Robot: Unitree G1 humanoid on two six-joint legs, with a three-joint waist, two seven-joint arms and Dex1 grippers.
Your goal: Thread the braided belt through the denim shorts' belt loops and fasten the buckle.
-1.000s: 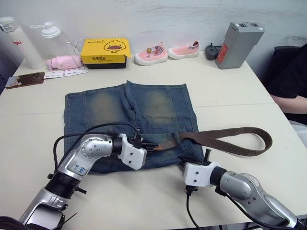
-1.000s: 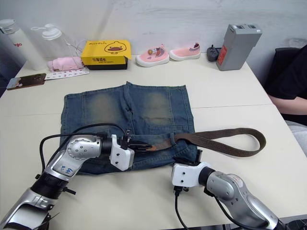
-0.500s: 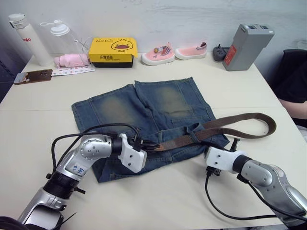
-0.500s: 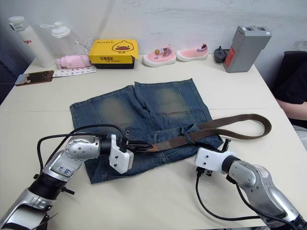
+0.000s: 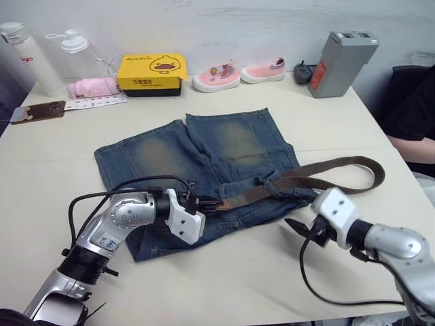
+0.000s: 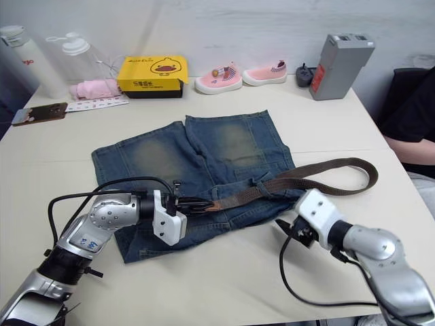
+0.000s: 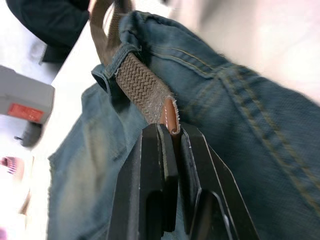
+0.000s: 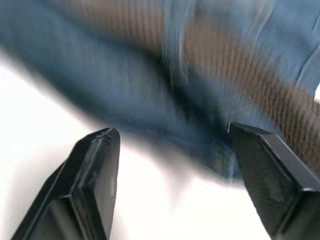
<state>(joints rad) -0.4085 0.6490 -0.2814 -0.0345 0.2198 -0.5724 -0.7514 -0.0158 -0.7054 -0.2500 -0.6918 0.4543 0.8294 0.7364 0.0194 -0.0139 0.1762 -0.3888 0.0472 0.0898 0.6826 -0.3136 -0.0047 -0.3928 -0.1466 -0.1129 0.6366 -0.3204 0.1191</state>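
- Denim shorts (image 5: pixel 204 153) lie flat mid-table, legs toward the far edge, waistband toward the near edge where the arms work.
- Braided belt (image 5: pixel 326 178) runs from its tan leather tip (image 7: pixel 170 111) through one belt loop (image 5: pixel 267 184), then trails in a long bend toward the table's right edge; the buckle cannot be made out.
- Left gripper (image 7: pixel 170 137) is clenched on the leather tip, over the waistband.
- Right gripper (image 8: pixel 172 165) hangs with fingers spread and nothing held, just off the shorts' right corner, near the belt.
- Handling, as judged: the woven strap looks limp and light and would buckle if pushed, so pulling by the stiffer leather tip suits it. The soft denim will likely drag along unless the free gripper pins the waistband beside the next loop.
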